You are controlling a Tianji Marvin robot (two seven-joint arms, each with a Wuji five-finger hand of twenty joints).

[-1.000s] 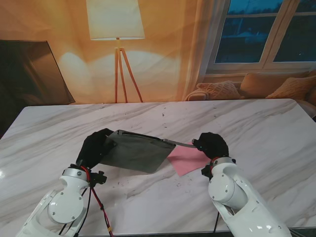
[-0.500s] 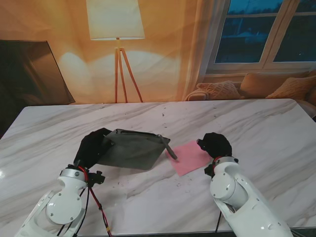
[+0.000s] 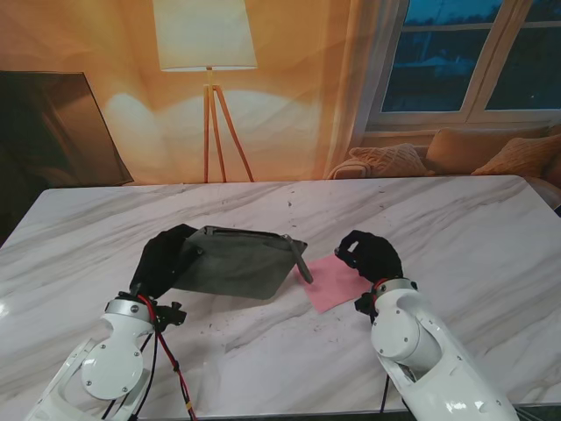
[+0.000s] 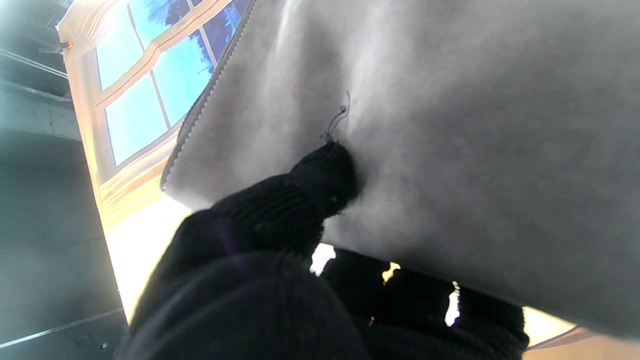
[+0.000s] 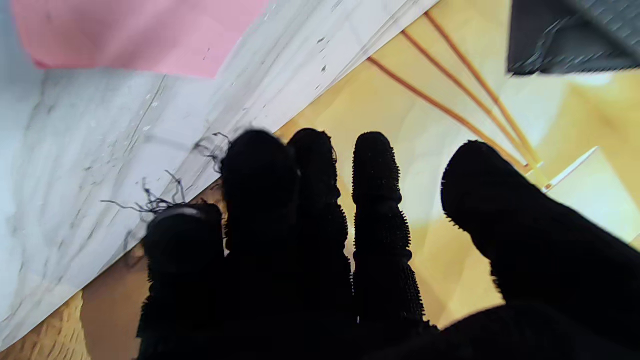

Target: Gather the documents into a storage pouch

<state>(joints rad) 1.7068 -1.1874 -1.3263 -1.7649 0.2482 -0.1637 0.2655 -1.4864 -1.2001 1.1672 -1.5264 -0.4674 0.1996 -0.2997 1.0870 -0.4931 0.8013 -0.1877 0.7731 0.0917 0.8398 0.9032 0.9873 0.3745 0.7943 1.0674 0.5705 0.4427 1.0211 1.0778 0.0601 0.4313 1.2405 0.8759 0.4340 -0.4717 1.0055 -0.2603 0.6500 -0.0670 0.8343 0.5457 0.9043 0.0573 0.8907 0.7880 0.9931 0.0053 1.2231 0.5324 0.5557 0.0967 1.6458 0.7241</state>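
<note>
My left hand (image 3: 165, 260) grips the grey pouch (image 3: 237, 261) raised at the table's left, my empty right hand (image 3: 370, 255), fingers spread, hovers beside the pink document (image 3: 335, 281); next, I judge, pinching the pouch's zipper pull.

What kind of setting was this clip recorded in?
Most likely a lab or studio: a backdrop printed with a tripod floor lamp against the wall and a cushioned sofa under a window, and a marble-topped table as workspace.
</note>
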